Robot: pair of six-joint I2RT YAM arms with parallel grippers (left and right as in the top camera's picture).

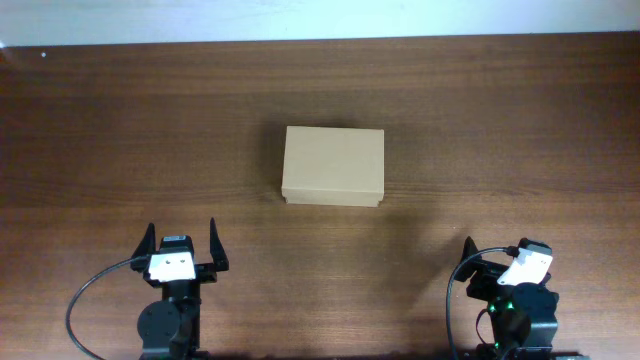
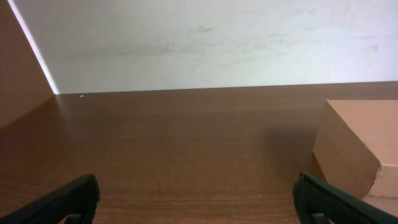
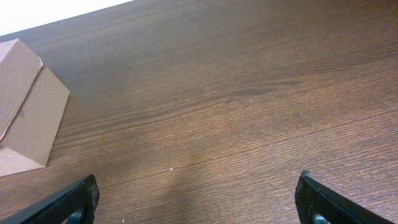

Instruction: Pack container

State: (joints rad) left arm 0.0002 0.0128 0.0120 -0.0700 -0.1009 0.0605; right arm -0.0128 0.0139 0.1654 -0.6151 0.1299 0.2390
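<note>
The closed container (image 1: 333, 166) sits on the surface (image 1: 480, 120). The left pincer (image 1: 181, 236) and right pincer (image 3: 198, 191) both gape wide, empty.

A dark brown wooden table (image 1: 120, 130) with fine horizontal grain is spanning nearly the whole overhead frame. A small rectangular tan cardboard box (image 1: 333, 166), plain and closed, is lying flat on the wood just above the middle of the frame, its long sides running left to right.

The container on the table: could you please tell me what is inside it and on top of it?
Nothing rests on the container; its flat top is bare. It is closed, so the inside is hidden.
</note>
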